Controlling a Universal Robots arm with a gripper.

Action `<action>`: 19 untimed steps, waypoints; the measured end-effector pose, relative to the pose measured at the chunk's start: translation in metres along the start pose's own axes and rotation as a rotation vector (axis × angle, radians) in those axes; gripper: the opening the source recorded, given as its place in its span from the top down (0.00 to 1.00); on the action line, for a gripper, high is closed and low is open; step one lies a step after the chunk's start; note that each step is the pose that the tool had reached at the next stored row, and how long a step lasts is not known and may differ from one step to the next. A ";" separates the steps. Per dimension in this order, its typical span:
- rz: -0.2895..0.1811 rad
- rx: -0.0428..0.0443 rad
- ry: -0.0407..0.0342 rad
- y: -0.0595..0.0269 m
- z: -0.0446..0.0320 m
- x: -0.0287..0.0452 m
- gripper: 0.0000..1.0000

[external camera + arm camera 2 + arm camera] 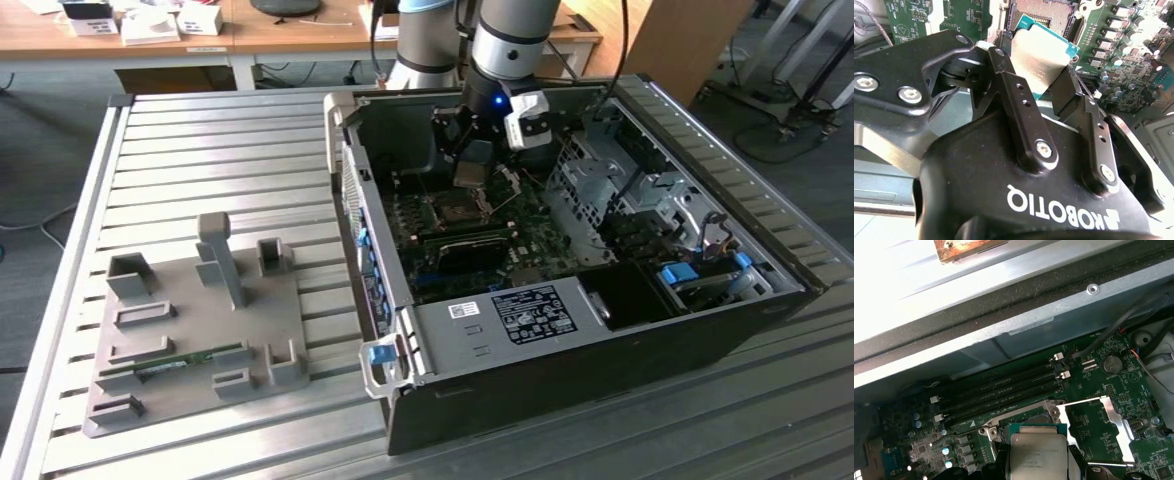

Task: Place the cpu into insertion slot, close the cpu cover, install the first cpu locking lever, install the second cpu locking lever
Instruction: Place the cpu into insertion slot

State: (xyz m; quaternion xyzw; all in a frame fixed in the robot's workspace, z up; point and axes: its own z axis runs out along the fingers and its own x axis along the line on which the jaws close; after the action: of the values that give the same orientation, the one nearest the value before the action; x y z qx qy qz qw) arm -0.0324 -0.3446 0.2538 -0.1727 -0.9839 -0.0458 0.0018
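We grip the cpu [1041, 52] in our hand [1035, 75], the fingers closed on two opposite edges, and hold it over the socket [1041, 7], not seated. Beside the socket the cover [1119, 427] lies swung open. Beyond the socket, memory slots [999, 390] cross the board [1134, 390].

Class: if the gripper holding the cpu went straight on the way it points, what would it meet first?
Likely the open socket on the motherboard, just beyond the cpu, which leads the gripper; exact depth is unclear.
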 end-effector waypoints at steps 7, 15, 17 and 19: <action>0.022 -0.0005 -0.0020 0.0000 0.0001 0.0000 0.46; 0.049 -0.0010 -0.0044 0.0000 0.0001 0.0000 0.46; 0.049 -0.0010 -0.0044 0.0000 0.0001 0.0000 0.46; 0.049 -0.0010 -0.0044 0.0000 0.0001 0.0000 0.46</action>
State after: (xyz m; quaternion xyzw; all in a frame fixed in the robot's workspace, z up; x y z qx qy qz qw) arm -0.0324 -0.3446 0.2538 -0.1967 -0.9794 -0.0458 0.0007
